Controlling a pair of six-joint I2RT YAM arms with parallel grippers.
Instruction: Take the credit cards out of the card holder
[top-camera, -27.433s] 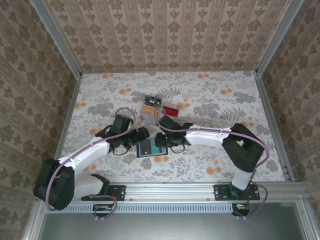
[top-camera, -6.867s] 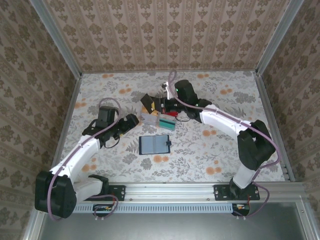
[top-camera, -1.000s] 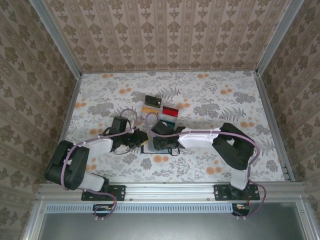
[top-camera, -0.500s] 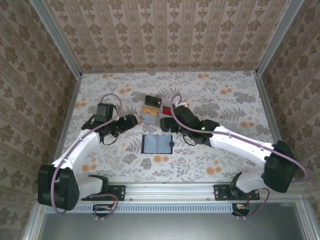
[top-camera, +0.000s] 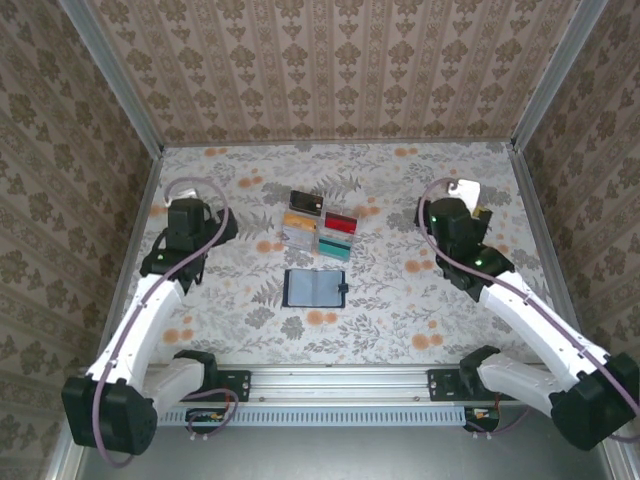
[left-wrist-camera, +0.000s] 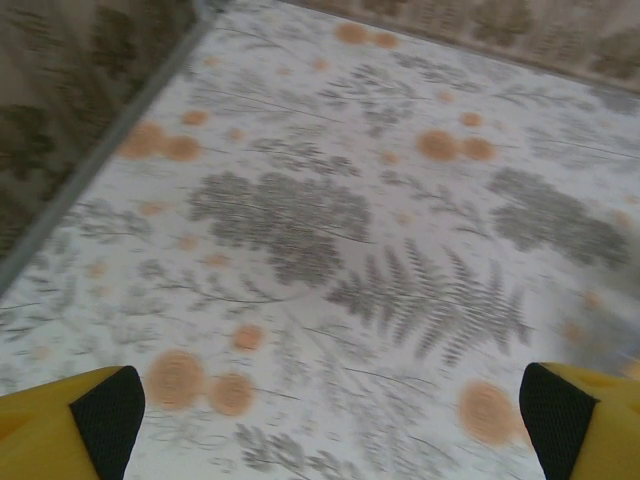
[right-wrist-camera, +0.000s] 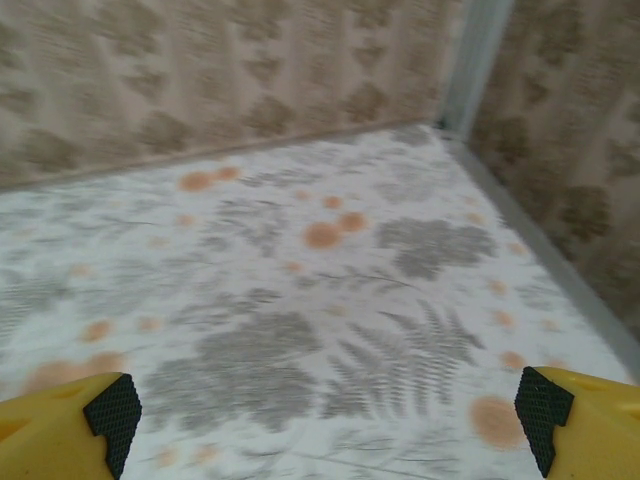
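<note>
Cards (top-camera: 335, 225) lie in a loose cluster mid-desk (top-camera: 420, 300), just beyond the open wallet (top-camera: 314, 288), which lies flat. Left gripper (left-wrist-camera: 330, 410) and right gripper (right-wrist-camera: 328, 410) both stand wide with nothing between the fingers, each near its own side, well apart from the cards.

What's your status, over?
Left gripper and right gripper open, empty, out wide. Card holder flat mid-table, credit cards laid out beyond it. Nothing in the way.
</note>
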